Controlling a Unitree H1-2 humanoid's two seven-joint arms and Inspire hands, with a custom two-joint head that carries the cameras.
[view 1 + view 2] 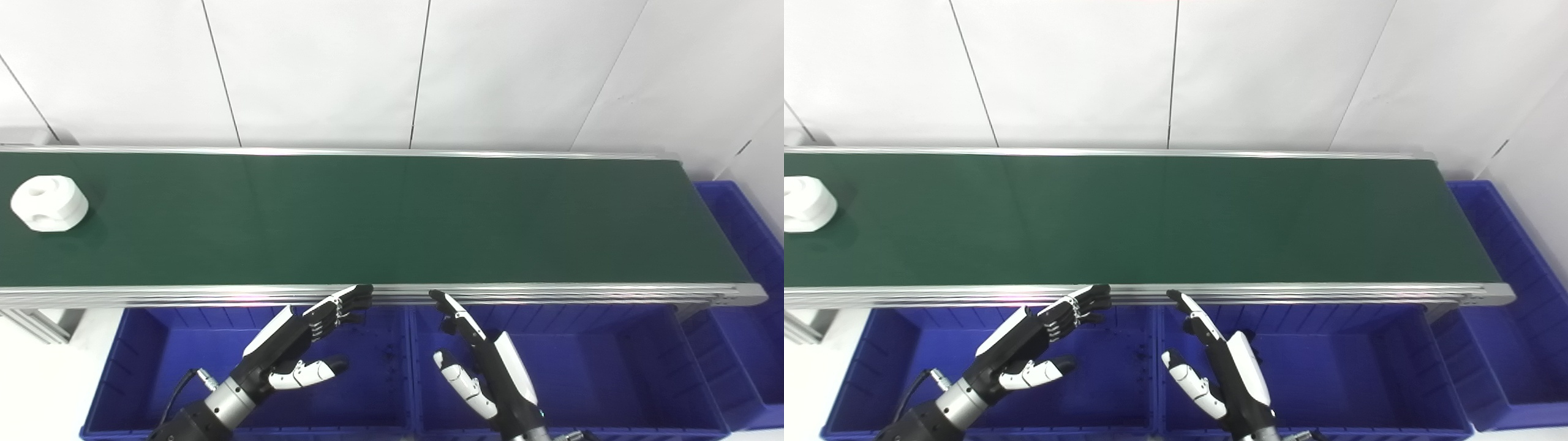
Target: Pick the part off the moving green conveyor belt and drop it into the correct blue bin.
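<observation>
A white round part (49, 203) with holes in it lies at the far left of the green conveyor belt (380, 214). My left hand (300, 343) hovers open over the left blue bin (141, 367), its fingertips near the belt's front rail. My right hand (478, 361) is open too, held over the middle blue bin (612, 367) just right of the divider. Both hands are empty and far to the right of the part.
A third blue bin (744, 245) stands past the belt's right end. An aluminium rail (551, 293) runs along the belt's front edge above the bins. White wall panels rise behind the belt.
</observation>
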